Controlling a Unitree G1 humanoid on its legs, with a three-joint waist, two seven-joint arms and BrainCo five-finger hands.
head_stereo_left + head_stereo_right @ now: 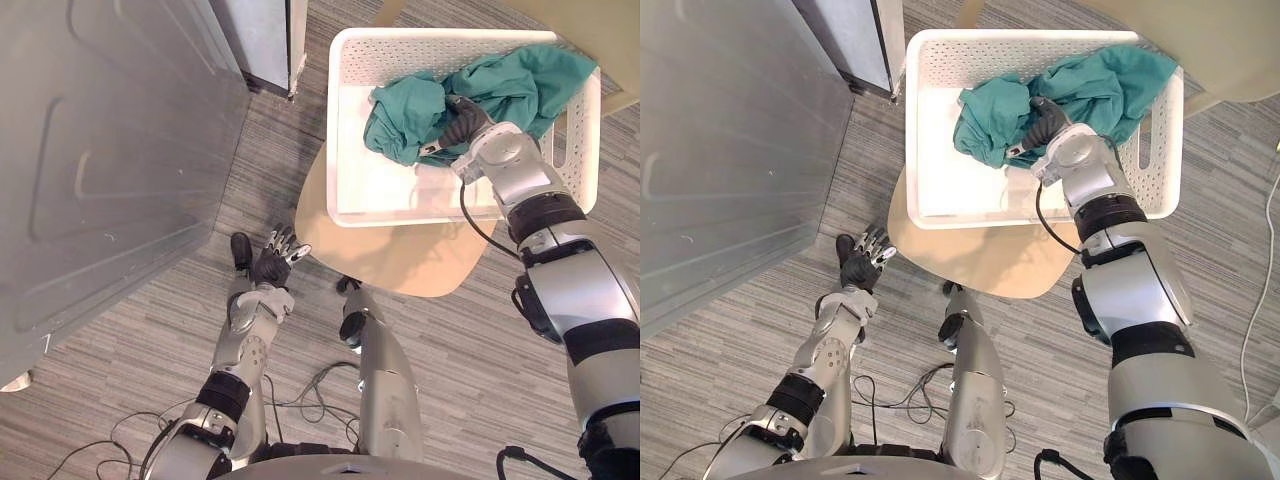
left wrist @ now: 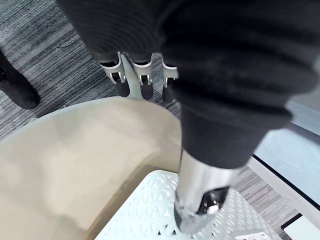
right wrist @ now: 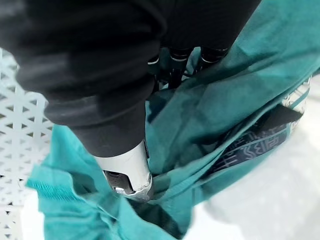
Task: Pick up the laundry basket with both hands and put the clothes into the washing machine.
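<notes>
Laundry basket (image 1: 390,185) sits on the round beige chair seat. Teal clothes (image 1: 500,85) are bunched in the basket's far half. Right robot hand (image 1: 462,122) is inside the basket, sunk into the clothes; grip cannot be told. Left robot hand (image 1: 272,262) is beside the basket's near-left corner, past the seat edge, fingers (image 2: 142,82) straight, holding nothing.

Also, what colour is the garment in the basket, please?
The garment is teal green with a dark patterned band, best seen in the right wrist view.

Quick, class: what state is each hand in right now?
Left hand: open, holding nothing.
Right hand: in the green clothes; cannot be told.
</notes>
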